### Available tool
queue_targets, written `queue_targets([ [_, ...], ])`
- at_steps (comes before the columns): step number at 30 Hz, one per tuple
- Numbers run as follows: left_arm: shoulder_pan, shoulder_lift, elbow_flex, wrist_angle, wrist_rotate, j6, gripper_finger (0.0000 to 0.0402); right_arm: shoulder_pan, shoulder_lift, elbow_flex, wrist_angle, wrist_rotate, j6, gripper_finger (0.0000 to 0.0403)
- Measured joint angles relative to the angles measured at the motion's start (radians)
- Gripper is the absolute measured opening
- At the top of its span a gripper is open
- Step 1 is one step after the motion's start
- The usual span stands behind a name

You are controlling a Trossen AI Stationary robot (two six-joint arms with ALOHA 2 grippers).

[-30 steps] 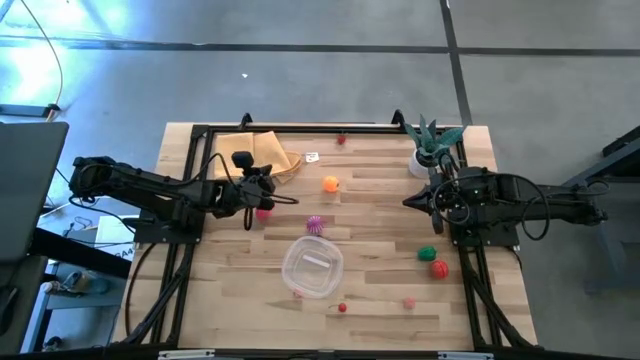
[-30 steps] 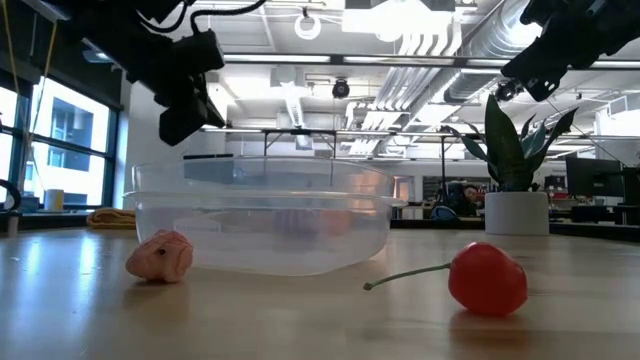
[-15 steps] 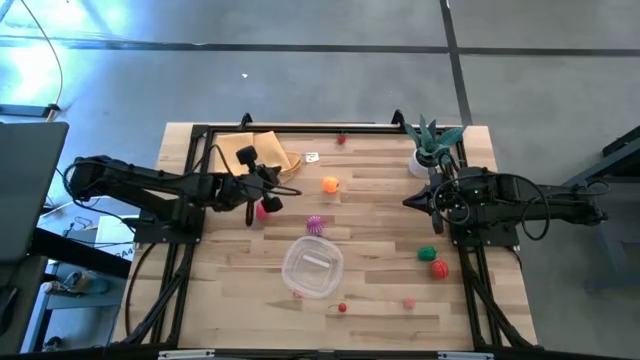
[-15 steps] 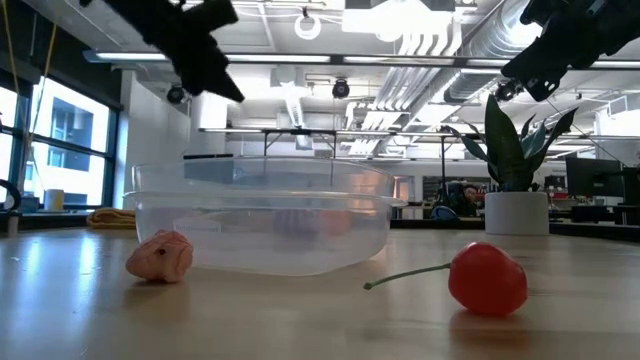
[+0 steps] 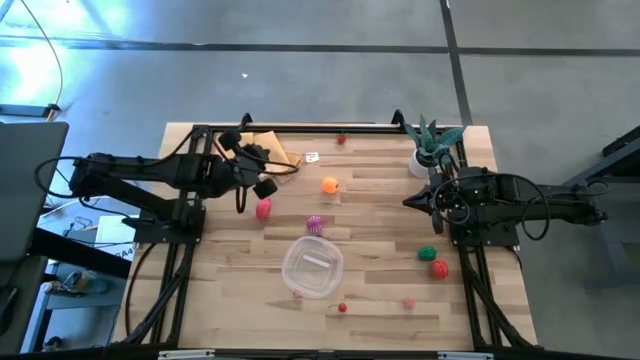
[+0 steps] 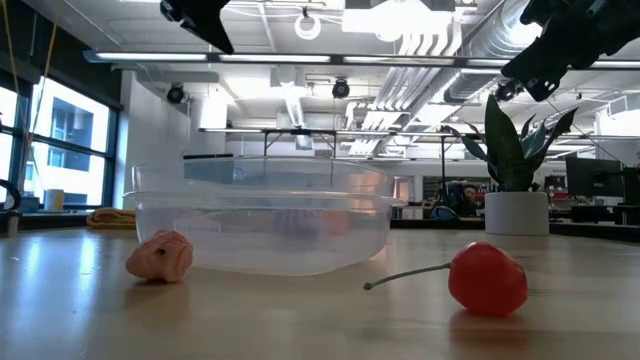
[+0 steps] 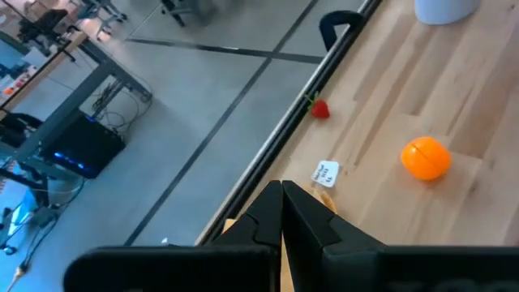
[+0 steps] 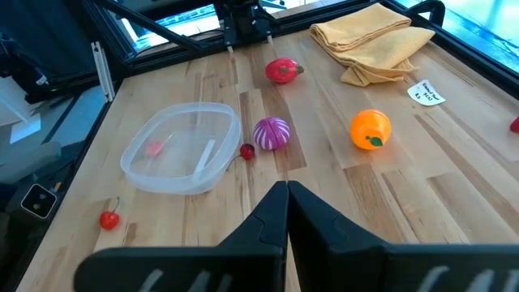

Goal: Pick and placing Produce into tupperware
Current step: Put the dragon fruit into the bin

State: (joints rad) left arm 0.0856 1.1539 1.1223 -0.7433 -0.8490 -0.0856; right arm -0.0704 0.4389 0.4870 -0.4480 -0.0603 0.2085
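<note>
The clear tupperware [image 5: 312, 265] [image 6: 262, 215] sits near the table's middle, toward the near edge. Produce lies scattered on the wood: a red fruit [image 5: 263, 209], an orange one [image 5: 330, 184] [image 7: 426, 157], a spiky magenta one [image 5: 316, 224] [image 8: 272, 132], a green one [image 5: 427, 253], a red one [image 5: 438, 268], and small red and pink pieces near the near edge. My left gripper [image 5: 278, 166] [image 7: 281, 191] hangs shut and empty, high above the cloth's edge. My right gripper [image 5: 408, 201] [image 8: 287, 188] waits shut above the right side.
A folded yellow-tan cloth [image 5: 255, 152] and a white tag [image 5: 312, 157] lie near the far edge. A spiky plant in a white pot [image 5: 430, 145] stands at the far right corner. A stemmed cherry [image 6: 487, 278] and a pink piece [image 6: 160, 257] lie near the container.
My left gripper has risen from well above the table and drawn back toward the far edge, tipping its fingers upward; in the low view it has climbed to the top of the picture. The red fruit stays on the table where it was.
</note>
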Motion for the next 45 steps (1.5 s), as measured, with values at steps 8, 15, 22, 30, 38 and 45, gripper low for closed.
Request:
queue_targets([
  [8,-0.001,0.0,0.004,0.001,0.028,-0.002,0.0001,0.0,0.0,0.0,0.0,0.0,0.0,0.0],
  [15,0.0,0.008,0.004,0.045,0.053,-0.009,0.0001,0.0,0.0,0.0,0.0,0.0,0.0,0.0],
  [22,0.1,0.044,0.004,-0.046,0.264,-0.429,0.0001,0.0,0.0,0.0,0.0,0.0,0.0,0.0],
  [30,0.299,0.054,0.005,-0.042,0.532,-0.545,0.0,0.0,0.0,0.0,0.0,0.0,0.0,0.0],
  [38,0.352,0.141,0.004,-0.313,0.8,-0.963,0.0,0.0,0.0,0.0,-0.004,0.0,0.0,0.0],
  [45,0.352,0.154,0.004,-0.515,0.893,-1.129,0.0,0.0,0.0,0.0,-0.004,0.0,0.0,0.0],
])
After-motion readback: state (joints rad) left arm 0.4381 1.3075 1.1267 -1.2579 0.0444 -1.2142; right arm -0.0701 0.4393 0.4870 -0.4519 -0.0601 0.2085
